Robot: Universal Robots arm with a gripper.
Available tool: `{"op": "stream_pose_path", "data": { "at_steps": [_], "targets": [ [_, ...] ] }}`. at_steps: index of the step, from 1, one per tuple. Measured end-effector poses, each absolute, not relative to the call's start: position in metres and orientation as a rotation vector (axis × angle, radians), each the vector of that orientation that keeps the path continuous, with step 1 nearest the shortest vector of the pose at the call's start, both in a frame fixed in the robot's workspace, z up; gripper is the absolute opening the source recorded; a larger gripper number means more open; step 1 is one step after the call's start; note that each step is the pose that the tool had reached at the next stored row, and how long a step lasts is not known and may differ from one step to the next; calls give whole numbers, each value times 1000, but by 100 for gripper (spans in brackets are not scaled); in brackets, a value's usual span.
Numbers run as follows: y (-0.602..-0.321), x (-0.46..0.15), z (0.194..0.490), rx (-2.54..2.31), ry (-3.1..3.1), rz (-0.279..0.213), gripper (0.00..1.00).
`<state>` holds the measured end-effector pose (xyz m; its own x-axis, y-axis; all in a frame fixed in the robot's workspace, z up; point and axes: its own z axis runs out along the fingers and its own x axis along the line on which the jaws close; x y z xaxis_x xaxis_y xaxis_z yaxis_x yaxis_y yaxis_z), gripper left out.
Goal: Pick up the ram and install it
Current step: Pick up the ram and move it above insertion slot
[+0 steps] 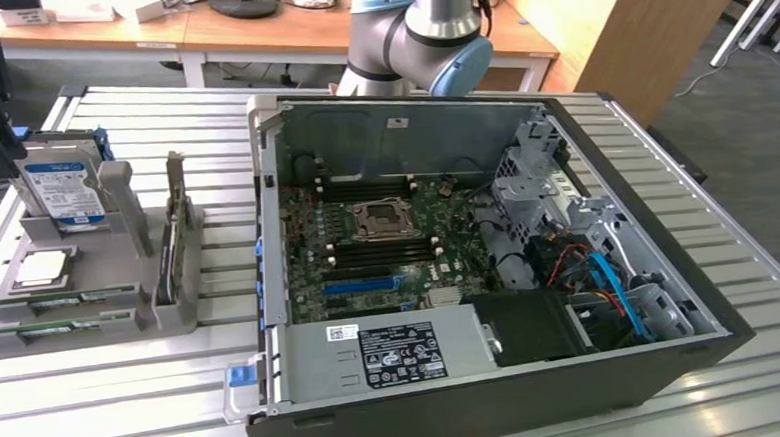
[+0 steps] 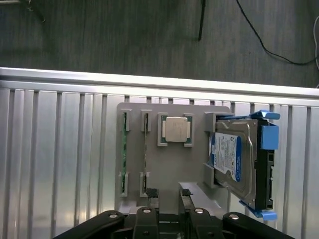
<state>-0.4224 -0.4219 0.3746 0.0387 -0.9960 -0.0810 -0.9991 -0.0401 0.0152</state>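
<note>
Wrist view: hand [image 2: 168, 201] open, empty, near tray [image 2: 164, 169] w/ ram [image 2: 124, 149] slotted.

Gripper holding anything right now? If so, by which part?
Nothing is held. The gripper is open, with a bare gap between its fingers, over the grey parts tray. The ram sticks sit in their tray slots.

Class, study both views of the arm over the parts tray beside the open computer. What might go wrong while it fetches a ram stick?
1. Two ram sticks stand on edge, close together in the tray; the open gripper might catch both or knock one askew.
2. The processor and hard drive share the tray, so a finger might bump either.
3. Cables crowd the open case near the motherboard and may snag.
</note>
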Motion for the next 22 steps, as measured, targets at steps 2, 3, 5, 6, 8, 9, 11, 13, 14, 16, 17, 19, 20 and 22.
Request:
{"op": "stream_pose_path", "data": {
  "at_steps": [2,3,5,6,8,9,11,13,14,16,17,19,20,22],
  "targets": [
    [-422,-422,375,-2232,2144,106,30],
    [-422,-422,374,-2232,2144,106,30],
    [-422,-422,373,-2230,2145,105,30],
    [-422,-422,372,-2228,2147,105,30],
    [-422,-422,370,-2224,2151,105,30],
    [-422,-422,370,-2223,2152,105,30],
    [-422,-422,370,-2223,2152,105,30],
    [-422,-422,370,-2223,2152,105,30],
    [-422,-422,370,-2224,2153,108,30],
    [-422,-422,370,-2232,2163,127,30],
    [-422,-422,370,-2236,2167,135,30],
    [-422,-422,370,-2243,2175,149,30],
    [-422,-422,370,-2247,2179,156,30],
    [-422,-422,370,-2253,2187,171,30]
  ]
}}
